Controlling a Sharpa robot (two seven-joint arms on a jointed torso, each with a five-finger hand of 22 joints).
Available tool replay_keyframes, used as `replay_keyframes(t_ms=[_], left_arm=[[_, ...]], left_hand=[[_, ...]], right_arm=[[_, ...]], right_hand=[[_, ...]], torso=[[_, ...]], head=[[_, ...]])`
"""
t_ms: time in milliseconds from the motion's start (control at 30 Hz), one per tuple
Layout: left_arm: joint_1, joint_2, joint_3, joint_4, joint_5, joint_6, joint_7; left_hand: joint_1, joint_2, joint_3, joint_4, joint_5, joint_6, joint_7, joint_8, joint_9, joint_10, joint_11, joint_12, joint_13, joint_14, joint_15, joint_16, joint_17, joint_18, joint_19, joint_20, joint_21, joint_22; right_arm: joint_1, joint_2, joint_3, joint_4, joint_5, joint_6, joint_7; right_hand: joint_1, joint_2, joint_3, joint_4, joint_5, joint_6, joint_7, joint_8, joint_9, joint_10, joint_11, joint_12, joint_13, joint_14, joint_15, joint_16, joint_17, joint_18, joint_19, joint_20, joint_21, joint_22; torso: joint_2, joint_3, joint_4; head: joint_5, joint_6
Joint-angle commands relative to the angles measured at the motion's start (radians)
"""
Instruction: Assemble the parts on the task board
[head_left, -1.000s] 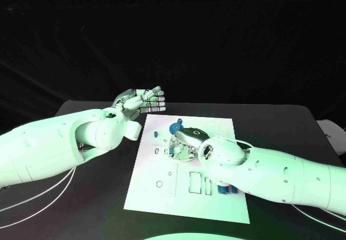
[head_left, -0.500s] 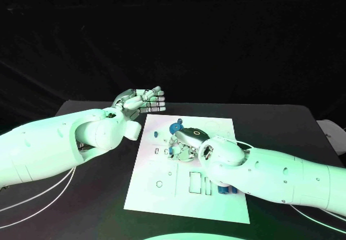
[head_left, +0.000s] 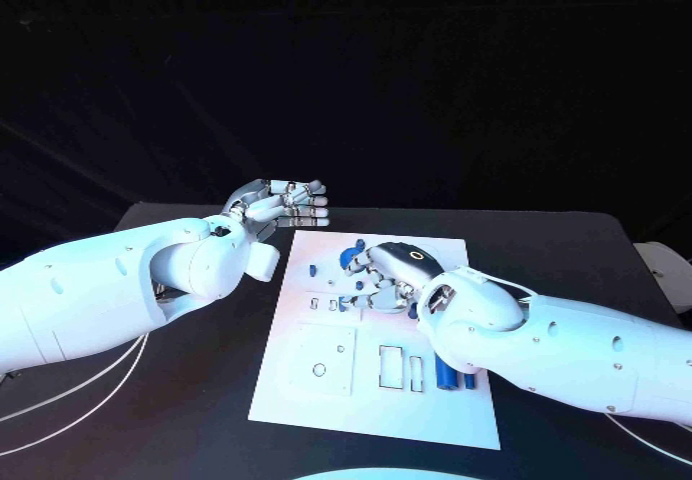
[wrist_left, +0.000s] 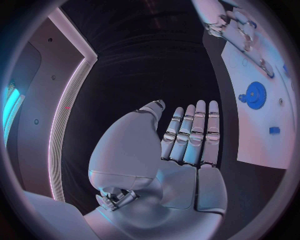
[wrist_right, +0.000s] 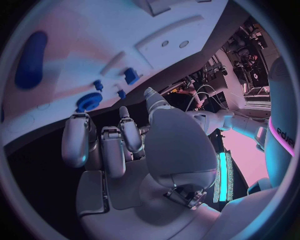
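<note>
The white task board (head_left: 325, 395) lies mid-table. A blue gear (head_left: 351, 258) sits near its far edge, a small blue piece (head_left: 310, 268) to its left, and blue pegs (head_left: 449, 379) stand by the right edge. My right hand (head_left: 389, 268) hovers over the board's middle, fingers bent downward, nothing visible in them. Its wrist view shows the gear (wrist_right: 89, 101), a small blue block (wrist_right: 130, 76) and a long blue part (wrist_right: 30, 60) on the board (wrist_right: 94, 30). My left hand (head_left: 283, 203) hangs off the board's far left corner, empty, fingers straight (wrist_left: 190, 135); the gear (wrist_left: 255, 95) is to its right.
The black table (head_left: 173, 400) surrounds the board. White cables (head_left: 87, 395) trail across its left side under my left arm. A white object (head_left: 666, 265) sits at the table's right edge.
My right hand has risen a little but is still over the small parts in the middle. The left hand has stayed put.
</note>
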Motion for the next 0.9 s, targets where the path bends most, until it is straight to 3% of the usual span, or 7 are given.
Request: replay_keyframes(t_ms=[33,300,467,500,600,800,900], left_arm=[[0.001,0.001,0.001,-0.015,-0.151,0.081,-0.041],[0.001,0.007,0.0,-0.067,-0.478,0.266,-0.183],[0.001,0.011,-0.001,-0.077,-0.638,0.284,-0.283],[0.001,0.012,-0.001,-0.076,-0.669,0.284,-0.311],[0.002,0.018,-0.001,-0.074,-0.772,0.289,-0.415],[0.002,0.041,-0.001,-0.065,-0.902,0.301,-0.591],[0.003,0.055,-0.002,-0.061,-0.926,0.311,-0.673]], left_hand=[[0.012,-0.005,0.024,-0.007,0.0,0.032,-0.018,0.011,0.002,0.052,-0.025,0.015,0.004,0.064,-0.025,0.028,0.018,0.017,0.055,-0.023,0.03,0.01],[-0.043,-0.037,0.061,0.032,-0.005,0.114,-0.068,0.027,0.007,0.255,-0.1,0.074,0.039,0.425,-0.129,0.281,0.184,0.004,0.334,-0.161,0.211,0.088],[-0.103,-0.044,0.048,0.055,-0.007,0.128,-0.088,0.041,0.013,0.287,-0.12,0.184,0.144,0.402,-0.153,0.938,0.826,0.007,0.376,-0.198,0.373,0.186],[-0.109,-0.048,0.04,0.055,-0.006,0.133,-0.096,0.052,0.019,0.29,-0.132,0.242,0.192,0.421,-0.161,1.082,0.986,0.009,0.384,-0.205,0.422,0.217],[-0.168,-0.037,0.016,0.054,-0.006,0.149,-0.108,0.087,0.039,0.273,-0.153,0.38,0.31,0.436,-0.17,1.235,1.165,0.01,0.368,-0.216,0.507,0.275],[-0.258,-0.03,-0.069,0.055,-0.008,0.169,-0.144,0.198,0.114,0.287,-0.172,0.851,0.764,0.45,-0.191,1.312,1.266,0.006,0.322,-0.227,0.641,0.393],[-0.261,-0.022,-0.109,0.057,-0.008,0.145,-0.149,0.253,0.164,0.273,-0.178,0.956,0.87,0.45,-0.199,1.314,1.27,0.004,0.304,-0.232,0.677,0.427]], right_arm=[[0.036,-0.041,0.006,0.028,0.199,-0.057,0.163],[0.145,-0.184,0.011,0.046,0.637,0.161,0.31],[0.163,-0.253,0.009,0.044,0.778,0.193,0.348],[0.165,-0.266,0.009,0.045,0.795,0.194,0.353],[0.169,-0.304,0.008,0.049,0.831,0.182,0.363],[0.17,-0.341,0.007,0.047,0.867,0.149,0.368],[0.171,-0.347,0.006,0.043,0.876,0.141,0.373]], right_hand=[[0.023,0.022,0.012,-0.006,0.004,0.006,-0.001,0.006,-0.002,-0.001,-0.001,0.001,-0.002,0.084,0.004,-0.007,0.179,-0.002,-0.008,0.005,-0.015,0.02],[0.035,0.07,-0.002,-0.006,-0.012,0.006,-0.004,0.013,-0.012,-0.082,-0.002,-0.072,-0.097,0.028,-0.003,-0.123,-0.012,0.037,-0.113,0.002,-0.203,-0.12],[0.056,0.084,-0.013,-0.017,-0.002,0.0,-0.004,0.016,-0.021,-0.263,-0.006,-0.277,-0.339,-0.062,-0.005,-0.371,-0.312,0.094,-0.28,-0.002,-0.532,-0.365],[0.06,0.085,-0.015,-0.018,-0.001,-0.002,-0.004,0.017,-0.023,-0.309,-0.006,-0.343,-0.414,-0.084,-0.005,-0.446,-0.389,0.105,-0.316,-0.001,-0.61,-0.423],[0.072,0.086,-0.024,-0.019,0.0,-0.005,-0.002,0.02,-0.03,-0.342,-0.006,-0.479,-0.56,-0.129,-0.004,-0.699,-0.616,0.109,-0.325,0.001,-0.705,-0.495],[0.07,0.076,-0.049,-0.011,0.013,0.001,-0.004,0.03,-0.036,-0.32,-0.007,-0.57,-0.653,-0.134,-0.001,-0.89,-0.712,0.107,-0.319,0.008,-0.795,-0.568],[0.048,0.073,-0.067,0.004,0.018,0.003,-0.003,0.031,-0.037,-0.32,-0.002,-0.588,-0.67,-0.137,0.005,-0.92,-0.717,0.106,-0.324,0.011,-0.815,-0.583]], torso=[[-0.008,-0.0011,-0.0015],[-0.031,-0.0054,-0.0109],[-0.042,-0.0037,-0.0175],[-0.044,-0.0037,-0.018],[-0.05,-0.001,-0.0162],[-0.057,0.0015,-0.0138],[-0.058,0.0024,-0.0153]], head=[[0.002,0.005],[0.008,0.006],[0.019,0.002],[0.018,0.002],[0.016,-0.003],[0.016,-0.009],[0.015,-0.012]])
